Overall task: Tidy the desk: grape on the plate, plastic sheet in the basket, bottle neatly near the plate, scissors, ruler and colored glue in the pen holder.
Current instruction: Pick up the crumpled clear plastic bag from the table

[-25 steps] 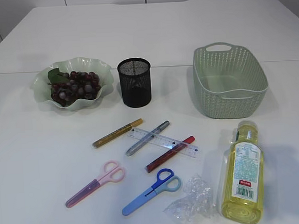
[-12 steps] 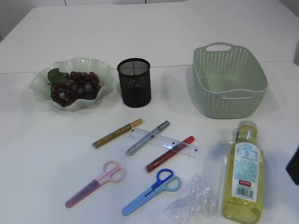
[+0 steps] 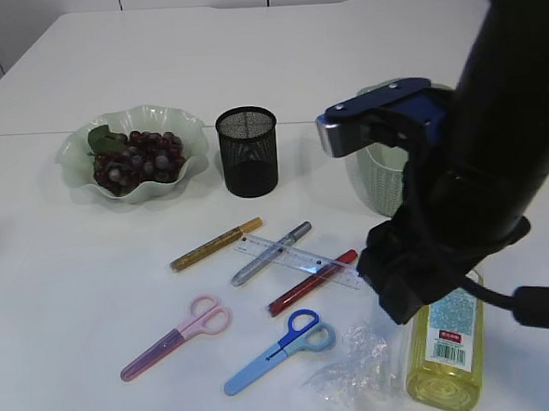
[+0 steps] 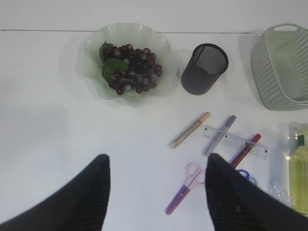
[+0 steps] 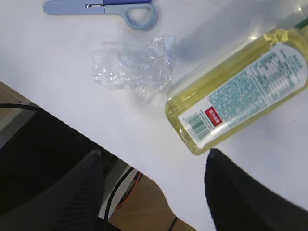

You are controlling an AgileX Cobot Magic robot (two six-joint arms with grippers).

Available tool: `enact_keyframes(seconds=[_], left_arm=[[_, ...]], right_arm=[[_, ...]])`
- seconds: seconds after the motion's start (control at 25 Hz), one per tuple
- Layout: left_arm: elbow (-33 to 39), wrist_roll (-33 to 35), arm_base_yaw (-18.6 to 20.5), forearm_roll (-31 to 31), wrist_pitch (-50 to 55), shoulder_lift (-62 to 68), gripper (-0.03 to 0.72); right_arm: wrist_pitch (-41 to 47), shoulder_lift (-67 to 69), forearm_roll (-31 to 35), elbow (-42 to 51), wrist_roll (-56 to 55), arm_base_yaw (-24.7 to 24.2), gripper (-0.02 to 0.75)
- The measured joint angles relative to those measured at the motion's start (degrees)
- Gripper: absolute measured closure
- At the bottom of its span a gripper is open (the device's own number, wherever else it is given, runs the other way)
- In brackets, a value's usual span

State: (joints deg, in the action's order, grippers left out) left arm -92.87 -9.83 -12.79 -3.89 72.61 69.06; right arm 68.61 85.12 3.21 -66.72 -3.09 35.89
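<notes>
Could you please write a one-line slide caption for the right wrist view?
Open right gripper above the table edge, near a crumpled plastic sheet, lying oil bottle and blue scissors.

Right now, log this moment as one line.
stage: start | grapes: on plate | left pincer: open, empty | right pincer: open, above bottle and plastic sheet | pen holder: empty

No legible text in any view. Label on bottle (image 5: 240, 91): rows of fine print, a barcode and a red patch bearing white characters, all too small and blurred to read. Same label in exterior view: unreadable. Graduations on ruler (image 3: 301, 261): visible as marks only, no readable numerals.
</notes>
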Motion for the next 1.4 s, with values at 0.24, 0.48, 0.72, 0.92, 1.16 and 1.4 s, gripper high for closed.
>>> enact_keyframes(seconds=[0.24,0.48,0.72,0.92,1.16,1.4], left_arm=[[1.4,0.0,0.0,0.5,0.0,-5.4,0.23],[1.4,0.0,0.0,0.3,0.0,-8.0,0.23],[1.4,0.0,0.0,-0.3,0.0,-8.2,0.23],[1.4,0.0,0.0,-0.7,0.0,-8.2,0.23],[1.4,0.0,0.0,-0.8,0.1,-8.2,0.231],[1.4,0.0,0.0,-0.9,0.1,-8.2,0.231]], right_arm=[[-3.4,7.5,-0.7,-1.5,1.7,1.3,0.225],[-5.9,12.8,-1.3,-1.6,2.7,1.4,0.225],[-6.3,14.7,-1.1,-2.0,2.7,1.4,0.226],[-8.1,14.8,-1.1,-2.2,0.8,1.4,0.225],[-12.8,15.2,-1.3,-2.2,-0.5,1.4,0.16],[-13.0,16.9,-3.2,-2.2,-2.0,1.4,0.134]])
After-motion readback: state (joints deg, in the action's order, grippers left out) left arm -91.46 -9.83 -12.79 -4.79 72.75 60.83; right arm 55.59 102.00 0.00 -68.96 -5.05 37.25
